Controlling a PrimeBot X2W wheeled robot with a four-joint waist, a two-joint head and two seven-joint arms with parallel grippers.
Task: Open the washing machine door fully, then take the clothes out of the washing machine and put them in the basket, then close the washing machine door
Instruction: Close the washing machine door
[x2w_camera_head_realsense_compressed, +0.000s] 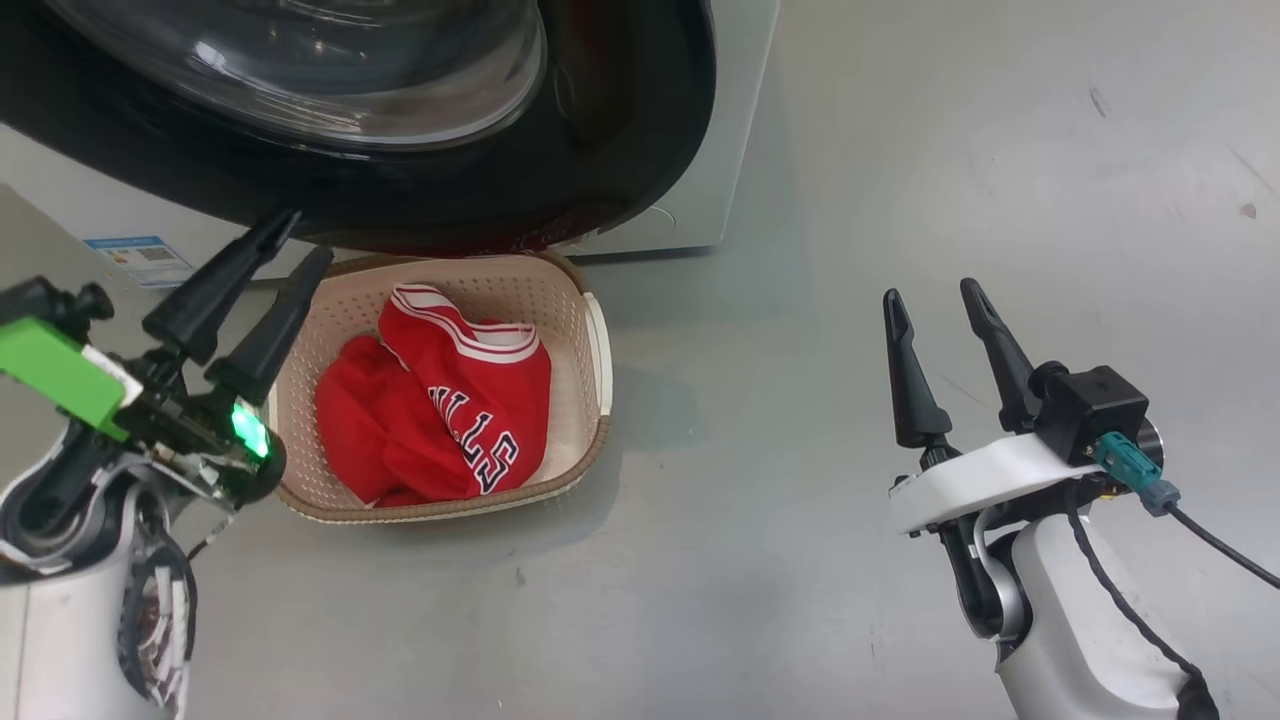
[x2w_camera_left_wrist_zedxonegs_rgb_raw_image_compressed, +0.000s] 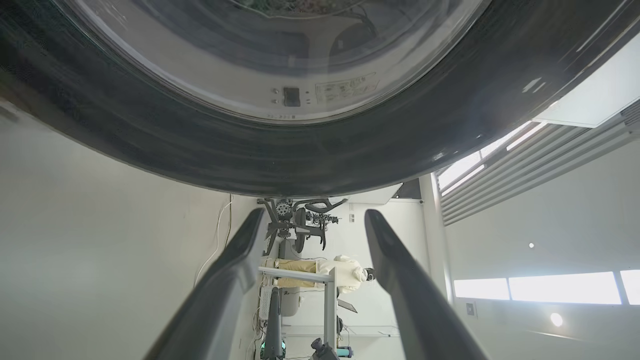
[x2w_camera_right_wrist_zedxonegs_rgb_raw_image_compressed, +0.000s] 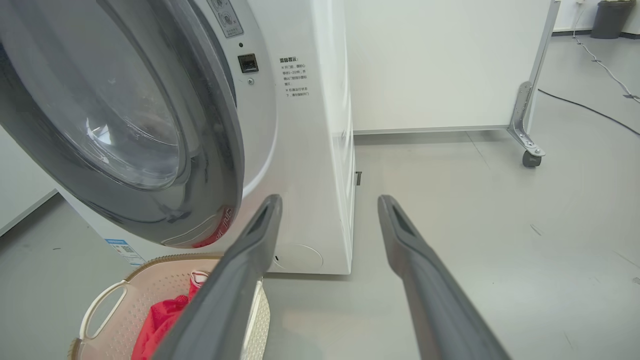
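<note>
Clothes (x2w_camera_head_realsense_compressed: 440, 400) lie crumpled inside the basket (x2w_camera_head_realsense_compressed: 440, 512): a bright red jersey of smooth sports fabric, with white trim stripes along its upper fold and dark, white-edged lettering running toward 5 o'clock. The basket is a rounded rectangle of cream perforated plastic with a brown woven-look rim and a white handle on its 3 o'clock side. It stands on the smooth grey floor (x2w_camera_head_realsense_compressed: 900, 150), its 12 o'clock edge tucked under the washing machine door (x2w_camera_head_realsense_compressed: 620, 150). That door is a wide glossy black ring around a bulging clear glass bowl, and a smear of red is reflected in its lower edge. In the right wrist view it stands swung out from the front of the washing machine (x2w_camera_head_realsense_compressed: 720, 120), a flat-sided white box.

The left hand (x2w_camera_head_realsense_compressed: 306, 235) hovers at the basket's 10 o'clock corner. Its two long, dark, tapered fingers are apart with nothing between them, and they point toward 1 o'clock, close beneath the black ring. In the left wrist view the ring curves just beyond the fingertips. A blue label (x2w_camera_head_realsense_compressed: 135, 255) sits low on the machine's front, at 9 o'clock from those tips.

The right hand (x2w_camera_head_realsense_compressed: 931, 291) is well apart at 3 o'clock of the basket, over bare floor. Its fingers are spread and empty, pointing to 12 o'clock.
</note>
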